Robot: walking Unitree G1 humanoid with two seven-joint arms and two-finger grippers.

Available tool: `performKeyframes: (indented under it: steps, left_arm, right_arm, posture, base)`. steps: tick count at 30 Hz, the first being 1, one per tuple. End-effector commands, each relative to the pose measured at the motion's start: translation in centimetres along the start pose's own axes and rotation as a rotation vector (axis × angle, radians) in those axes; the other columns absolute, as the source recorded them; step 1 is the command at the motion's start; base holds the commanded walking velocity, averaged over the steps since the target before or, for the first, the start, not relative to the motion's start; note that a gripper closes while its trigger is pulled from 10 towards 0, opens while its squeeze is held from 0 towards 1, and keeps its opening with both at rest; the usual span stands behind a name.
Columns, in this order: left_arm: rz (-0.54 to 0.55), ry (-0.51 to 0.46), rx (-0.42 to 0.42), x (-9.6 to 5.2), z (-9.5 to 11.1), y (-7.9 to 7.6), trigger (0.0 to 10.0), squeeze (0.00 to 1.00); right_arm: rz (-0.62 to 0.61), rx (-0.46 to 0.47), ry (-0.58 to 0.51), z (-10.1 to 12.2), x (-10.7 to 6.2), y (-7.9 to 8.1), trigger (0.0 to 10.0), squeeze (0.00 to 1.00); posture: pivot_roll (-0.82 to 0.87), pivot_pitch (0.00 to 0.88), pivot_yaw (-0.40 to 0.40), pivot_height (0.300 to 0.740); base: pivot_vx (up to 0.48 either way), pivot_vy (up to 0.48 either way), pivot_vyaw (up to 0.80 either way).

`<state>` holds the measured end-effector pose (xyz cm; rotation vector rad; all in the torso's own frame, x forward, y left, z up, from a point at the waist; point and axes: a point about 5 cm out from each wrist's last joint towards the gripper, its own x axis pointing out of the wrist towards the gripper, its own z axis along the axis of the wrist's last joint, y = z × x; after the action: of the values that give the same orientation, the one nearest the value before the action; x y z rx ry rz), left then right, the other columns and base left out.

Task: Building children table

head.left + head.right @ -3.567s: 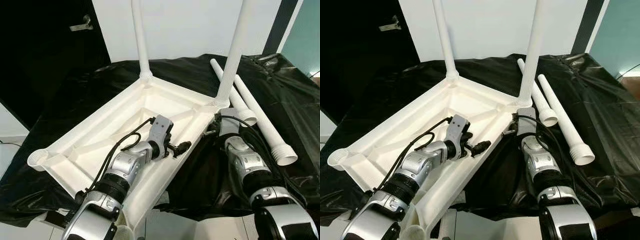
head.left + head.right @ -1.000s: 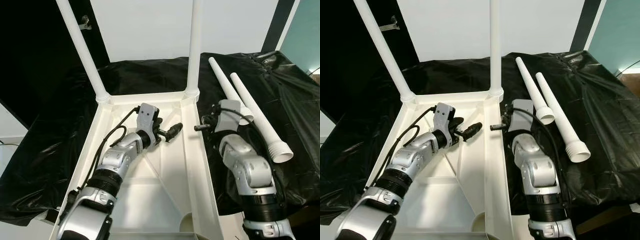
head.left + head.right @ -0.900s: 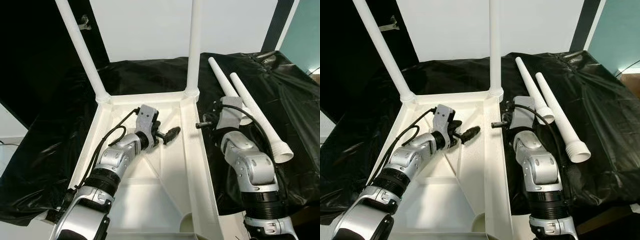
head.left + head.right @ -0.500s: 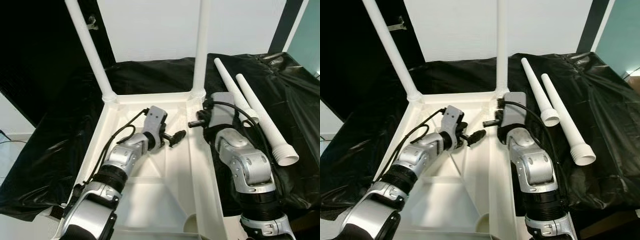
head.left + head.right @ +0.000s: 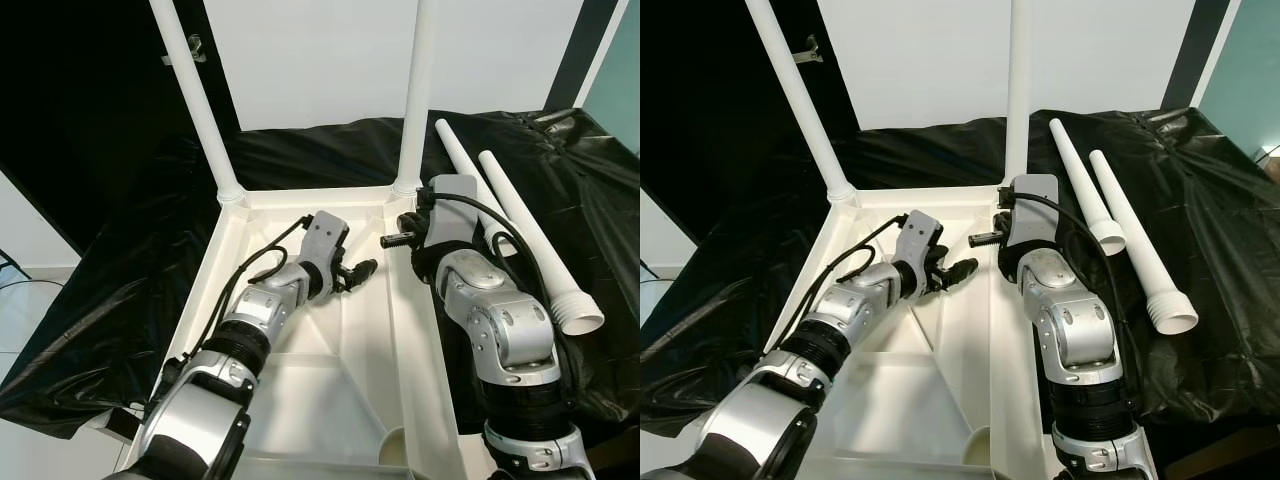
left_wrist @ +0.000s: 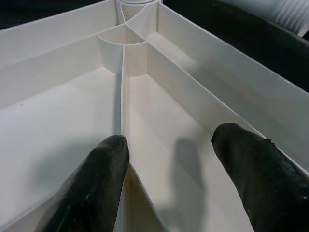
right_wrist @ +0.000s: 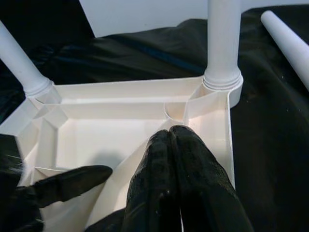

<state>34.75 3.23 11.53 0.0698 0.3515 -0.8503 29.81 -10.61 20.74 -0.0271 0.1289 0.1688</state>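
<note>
Table half built, two legs in, two to go.
Tabletop (image 5: 320, 420) lies upside down on the black sheet (image 5: 120, 300); spare legs (image 5: 520, 235) wait beside it (near sockets empty). My left gripper (image 5: 362, 270) hovers inside, fingers apart, holding nothing; my right gripper (image 5: 390, 241) is closed on nothing over the rim.

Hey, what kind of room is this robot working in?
Probably a plain indoor workspace set up for assembly. A black plastic sheet covers the work surface, there is a bare white wall, and an upturned white table top lies beside loose legs.
</note>
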Motion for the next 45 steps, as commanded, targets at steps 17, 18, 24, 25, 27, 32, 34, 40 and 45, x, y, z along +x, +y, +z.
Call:
performKeyframes:
  steps: [17, 18, 24, 25, 27, 32, 34, 40, 45]
  left_arm:
    - [0.116, -0.117, -0.067, 1.2, -0.3, -0.4, 10.0, 0.00]
    - [0.122, -0.146, -0.074, 1.1, 0.1, -0.2, 10.0, 0.00]
    - [0.146, -0.167, -0.077, 0.9, -0.2, 0.2, 10.0, 0.00]
    - [0.155, -0.165, -0.080, 0.9, -0.3, 0.2, 10.0, 0.00]
    - [0.183, -0.181, -0.092, 1.0, -0.1, 0.4, 10.0, 0.00]
    - [0.186, -0.321, -0.130, 0.8, 2.1, 0.6, 10.0, 0.00]
    - [0.183, -0.337, -0.134, 0.7, 2.3, 0.7, 10.0, 0.00]
    - [0.151, -0.441, -0.139, -0.6, 4.2, 1.8, 10.0, 0.00]
    - [0.160, -0.426, -0.111, -1.5, 4.0, 2.9, 10.0, 0.00]
  right_arm:
    - [0.027, -0.008, 0.026, -3.9, -1.5, 0.2, 10.0, 0.00]
    - [0.009, -0.045, 0.037, -5.0, -1.6, 0.1, 10.0, 0.00]
    - [-0.023, -0.005, 0.081, -7.2, -2.2, 0.1, 10.0, 0.00]
    - [-0.024, -0.004, 0.081, -7.2, -2.2, 0.1, 10.0, 0.00]
    - [-0.038, 0.009, 0.035, -6.2, -2.3, -0.3, 10.0, 0.00]
    - [-0.107, 0.022, -0.009, -5.7, -3.2, -1.4, 10.0, 0.00]
    - [-0.114, 0.019, -0.014, -5.8, -3.3, -1.5, 10.0, 0.00]
    - [-0.139, 0.002, 0.059, -7.5, -4.2, -2.2, 10.0, 0.00]
    - [-0.079, -0.033, 0.163, -8.7, -3.1, -2.2, 10.0, 0.00]
  posture:
    - [-0.13, 0.000, 0.085, 0.740]
    - [-0.13, 0.000, 0.086, 0.740]
    - [-0.13, 0.005, 0.086, 0.740]
    - [-0.13, 0.005, 0.086, 0.740]
    - [-0.13, 0.002, 0.088, 0.740]
    - [-0.14, 0.003, 0.086, 0.740]
    - [-0.14, 0.003, 0.086, 0.740]
    - [-0.15, 0.011, 0.087, 0.740]
    - [-0.15, 0.017, 0.088, 0.740]
  base:
    - [0.000, 0.000, 0.00]
    - [0.000, 0.000, 0.00]
    - [0.000, 0.000, 0.00]
    - [0.000, 0.000, 0.00]
    - [0.000, 0.000, 0.00]
    - [0.000, 0.000, 0.00]
    - [0.000, 0.000, 0.00]
    - [0.000, 0.000, 0.00]
    - [0.000, 0.000, 0.00]
